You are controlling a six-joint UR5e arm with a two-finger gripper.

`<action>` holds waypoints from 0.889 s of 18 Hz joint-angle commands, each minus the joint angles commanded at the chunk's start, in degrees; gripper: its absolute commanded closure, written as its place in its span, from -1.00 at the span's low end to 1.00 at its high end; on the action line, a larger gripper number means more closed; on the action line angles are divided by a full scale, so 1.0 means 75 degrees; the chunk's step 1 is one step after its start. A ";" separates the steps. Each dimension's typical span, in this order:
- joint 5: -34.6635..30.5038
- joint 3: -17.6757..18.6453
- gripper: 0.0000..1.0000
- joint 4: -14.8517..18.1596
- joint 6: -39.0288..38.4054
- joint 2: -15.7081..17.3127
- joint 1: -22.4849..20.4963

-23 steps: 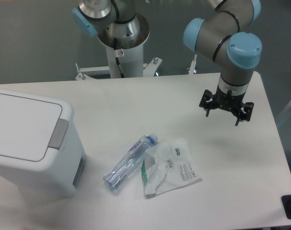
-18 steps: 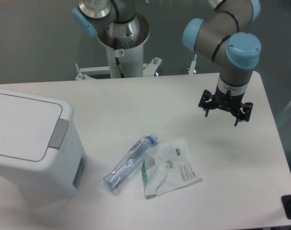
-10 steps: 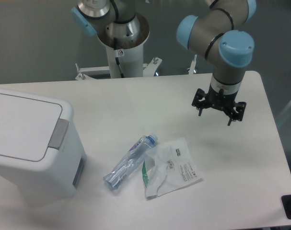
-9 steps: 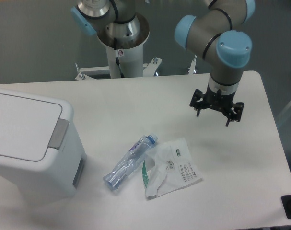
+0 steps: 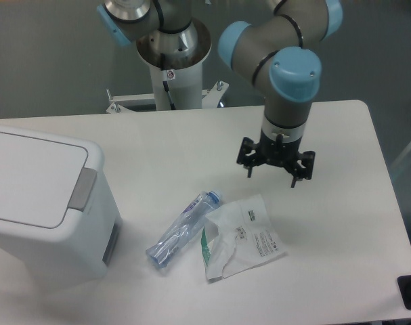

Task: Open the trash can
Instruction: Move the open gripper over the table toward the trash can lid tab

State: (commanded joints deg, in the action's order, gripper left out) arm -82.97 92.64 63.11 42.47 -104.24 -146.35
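The white boxy trash can (image 5: pixel 42 203) stands at the left of the table. Its flat lid (image 5: pixel 26 176) lies closed, with the grey tab (image 5: pixel 82 189) on its right rim. My gripper (image 5: pixel 273 169) hangs above the table's middle right, well to the right of the can, just above the plastic bag. Its fingers point down and apart, and it holds nothing.
A clear plastic bottle (image 5: pixel 183 228) lies on the table between the can and the gripper. A white plastic bag with printed labels (image 5: pixel 240 235) lies beside it, just below the gripper. The arm's white pedestal (image 5: pixel 172 74) stands behind the table's far edge.
My gripper has moved left across the table, from near the right edge toward the middle, closer to the bag and bottle. The trash can, bottle and bag have not moved.
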 joint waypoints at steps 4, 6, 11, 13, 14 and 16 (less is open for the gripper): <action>0.0141 -0.0468 -1.00 0.0128 -0.0961 0.0012 0.0527; 0.0200 -0.0738 -1.00 0.0280 -0.1360 -0.0023 0.0715; 0.0492 -0.1371 -1.00 0.0363 -0.2087 -0.0070 0.1254; 0.0656 -0.1488 -1.00 0.0340 -0.2706 -0.0059 0.1431; 0.0854 -0.1512 -1.00 0.0305 -0.2930 -0.0047 0.1512; 0.1719 -0.1653 -1.00 0.0293 -0.3188 -0.0035 0.1607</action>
State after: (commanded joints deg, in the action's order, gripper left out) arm -70.08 80.25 65.30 18.56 -104.50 -134.30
